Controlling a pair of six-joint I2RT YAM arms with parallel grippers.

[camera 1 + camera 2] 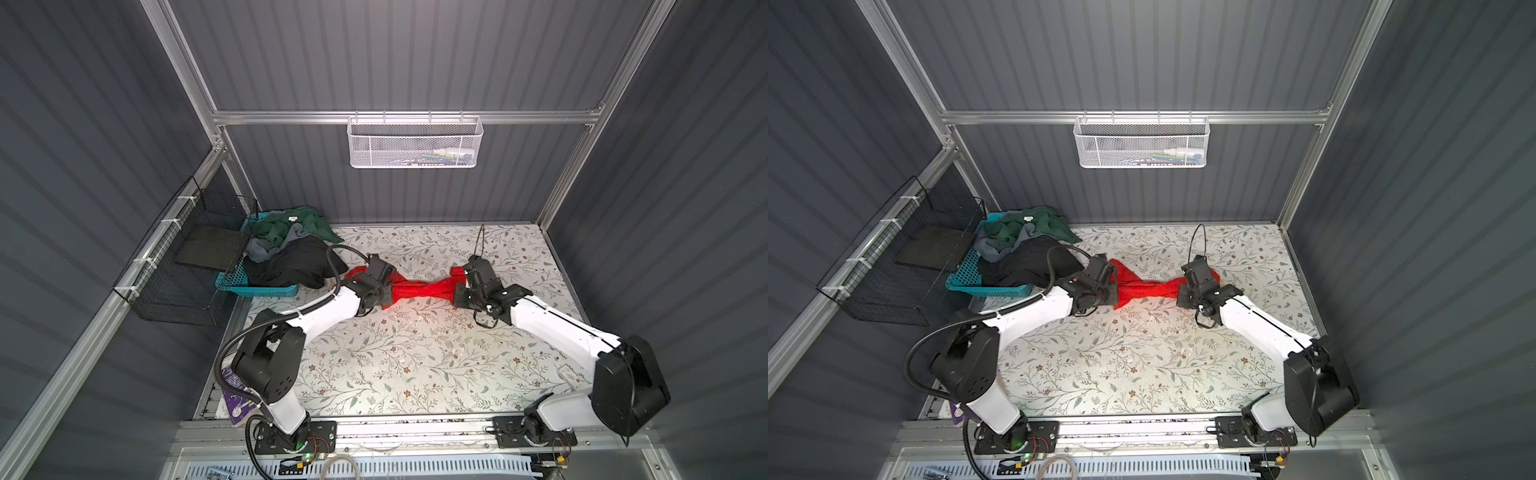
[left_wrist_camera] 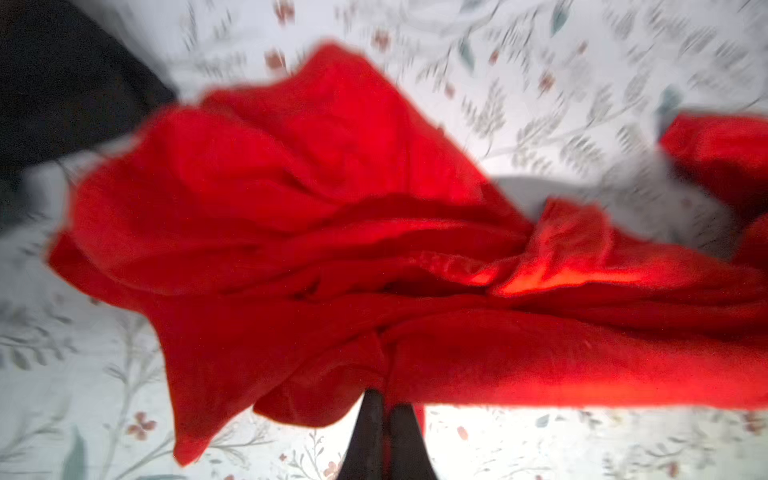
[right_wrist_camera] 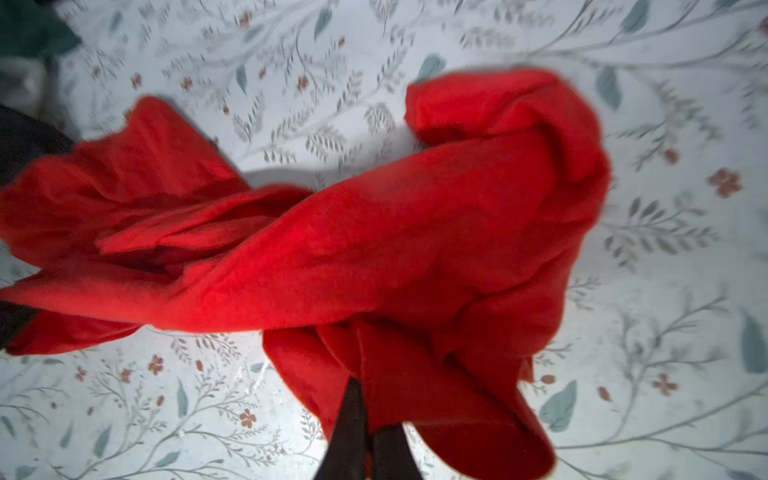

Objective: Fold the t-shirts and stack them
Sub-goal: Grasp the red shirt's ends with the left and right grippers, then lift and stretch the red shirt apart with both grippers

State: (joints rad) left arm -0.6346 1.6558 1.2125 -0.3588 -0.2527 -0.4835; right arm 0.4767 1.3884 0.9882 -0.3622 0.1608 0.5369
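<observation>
So the left gripper (image 2: 386, 409) and right gripper (image 3: 368, 419) are both clamped on bunched ends of the red t-shirt (image 1: 419, 289), strung twisted between them. It's light, floppy stuff, so I'd regrab at hem corners. Beyond the left one, the other t-shirts (image 1: 286, 259) sit heaped.

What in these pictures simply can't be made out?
- red shirt: collar and sleeves lost in its twisted bunch; both wrist views are blurred.
- left gripper and right gripper: tips buried in red cloth, unseen in both top views.
- white mesh basket: contents too small.
- teal basket: shirt count, piled together.
</observation>
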